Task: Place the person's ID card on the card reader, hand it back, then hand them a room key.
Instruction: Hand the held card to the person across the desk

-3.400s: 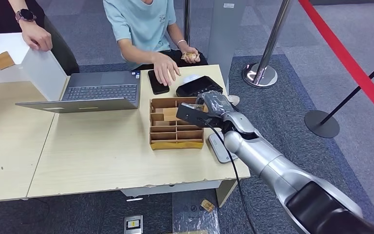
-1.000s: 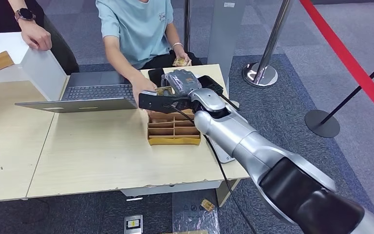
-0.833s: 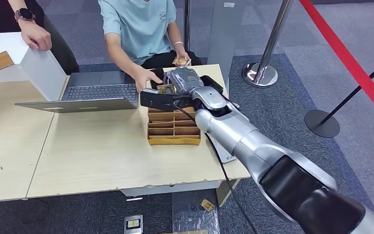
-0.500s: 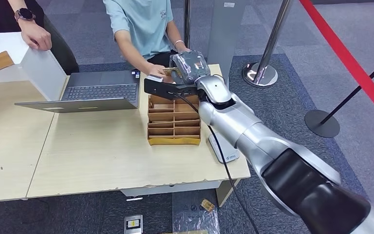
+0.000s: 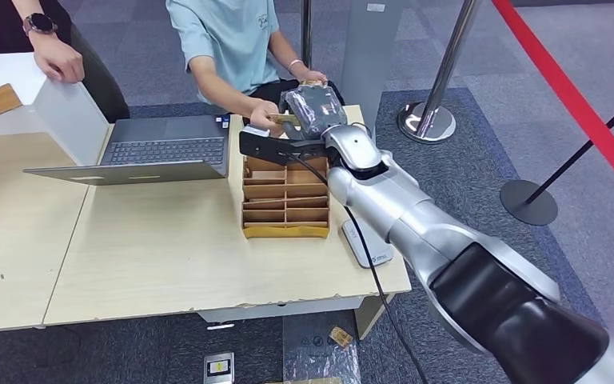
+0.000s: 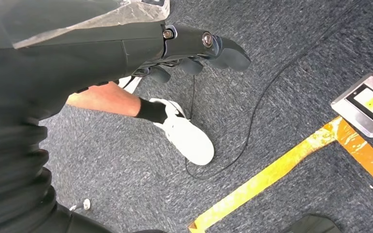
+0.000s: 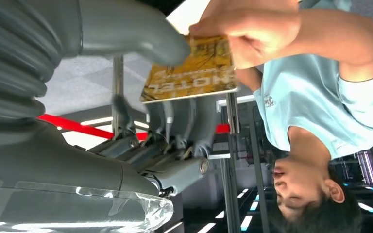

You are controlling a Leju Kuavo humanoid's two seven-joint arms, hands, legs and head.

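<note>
My right hand [image 5: 313,108] reaches over the far edge of the table and holds out a yellow hotel key card [image 5: 284,118]. In the right wrist view my thumb presses on top of the key card [image 7: 192,70] with my fingers under it. The seated person's hand [image 5: 262,118] pinches the card's other end [image 7: 245,31]. My arm hides the black card reader. The person's other hand [image 5: 313,80] holds something small and tan. My left hand [image 6: 194,48] hangs over the floor, fingers loosely apart and holding nothing.
A cardboard divider box [image 5: 285,196] sits under my right arm. An open laptop [image 5: 160,148] lies to its left, and a flat grey device [image 5: 365,244] near the table's right edge. Another person stands at the far left [image 5: 56,56]. Stanchions and a red belt [image 5: 576,96] are on the right.
My right hand rose from the divider box with the key card and moved toward the person. The person's hand came to meet it and now pinches the card.
</note>
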